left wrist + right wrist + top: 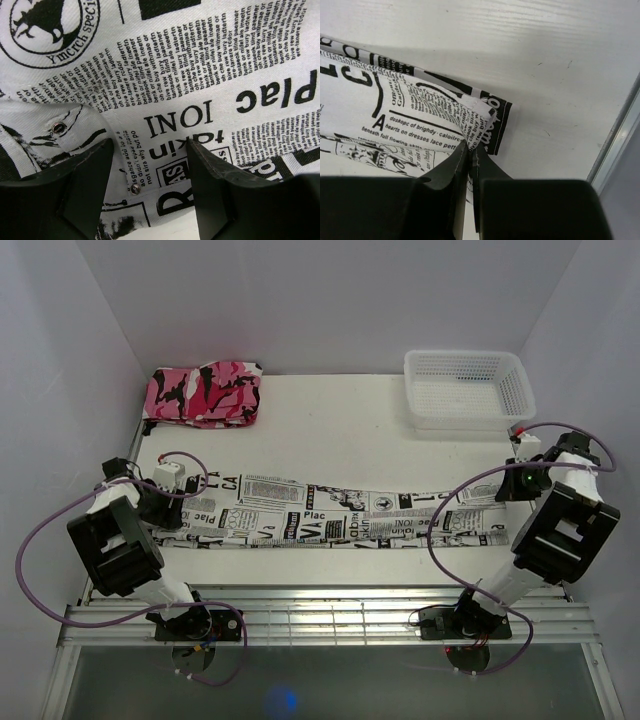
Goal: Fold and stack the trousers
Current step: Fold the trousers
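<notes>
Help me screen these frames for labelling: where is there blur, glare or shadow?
Top external: sharp, evenly lit, one blue glint near the bottom edge. Left wrist: print on the trousers crisp, the left gripper dark and slightly soft. Right wrist: their hem sharp, the right gripper nearly black, a soft shadow on the table.

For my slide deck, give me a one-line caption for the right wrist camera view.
Right gripper pinches a leg-end corner of the long white newspaper-print cloth trousers lying on the white table.
</notes>
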Tool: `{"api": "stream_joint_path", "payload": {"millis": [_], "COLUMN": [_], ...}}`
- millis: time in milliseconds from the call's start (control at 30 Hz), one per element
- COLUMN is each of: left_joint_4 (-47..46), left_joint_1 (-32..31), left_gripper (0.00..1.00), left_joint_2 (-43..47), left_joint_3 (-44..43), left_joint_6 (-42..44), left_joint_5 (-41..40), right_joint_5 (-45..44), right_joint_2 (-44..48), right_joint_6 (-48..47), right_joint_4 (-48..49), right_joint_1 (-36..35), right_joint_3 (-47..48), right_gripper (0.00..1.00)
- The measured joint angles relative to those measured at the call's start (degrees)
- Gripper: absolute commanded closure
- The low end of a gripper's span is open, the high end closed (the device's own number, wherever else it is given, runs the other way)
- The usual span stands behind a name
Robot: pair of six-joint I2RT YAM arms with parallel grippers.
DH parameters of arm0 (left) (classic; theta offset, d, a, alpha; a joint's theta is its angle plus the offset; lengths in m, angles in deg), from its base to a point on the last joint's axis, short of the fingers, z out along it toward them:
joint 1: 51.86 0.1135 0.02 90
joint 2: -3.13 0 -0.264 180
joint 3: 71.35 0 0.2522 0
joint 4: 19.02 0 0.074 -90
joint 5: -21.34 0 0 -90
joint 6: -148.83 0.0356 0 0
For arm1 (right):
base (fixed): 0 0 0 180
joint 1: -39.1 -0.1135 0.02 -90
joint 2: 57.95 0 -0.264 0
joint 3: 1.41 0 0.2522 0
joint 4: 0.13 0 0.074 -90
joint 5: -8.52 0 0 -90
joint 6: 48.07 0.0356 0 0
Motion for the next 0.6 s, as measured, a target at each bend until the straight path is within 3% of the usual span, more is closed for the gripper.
{"api": "stream_joint_path", "payload": {"millis": [133, 167, 200, 300, 467, 600], "left_joint_4": [0.28, 0.28, 0.28, 0.28, 0.33, 0.33], "left_joint_1": [0.00, 0.00, 0.00, 0.00, 0.00, 0.00], "left_gripper": [0.28, 0.27, 0.27, 0.26, 0.25, 0.25], "left_joint_2": [-0.17, -0.20, -0.20, -0.22, -0.22, -0.22], "left_joint_3": [-0.28, -0.28, -0.31, -0.31, -0.31, -0.31], "left_joint_6": [-0.09, -0.09, -0.09, -0.07, -0.11, -0.11], "left_joint_5": [-0.02, -0.04, -0.07, -0.07, -0.07, -0.07], "right_joint_5": [-1.62, -2.21, -2.82, -3.50, -3.15, -4.04], "right_joint_2": [-4.31, -5.25, -6.05, -7.21, -5.97, -4.55], "right_joint_6": [0.02, -0.02, -0.07, -0.07, -0.52, -3.13], "right_joint_4": [1.64, 2.29, 2.71, 2.86, 1.99, 0.52], "right_joint_1": [0.02, 0.02, 0.04, 0.35, 0.46, 2.86], "right_joint_3": [-1.33, -2.21, -3.10, -4.79, -4.90, -4.90], "right_gripper": [0.92, 0.88, 0.71, 0.45, 0.37, 0.37]}}
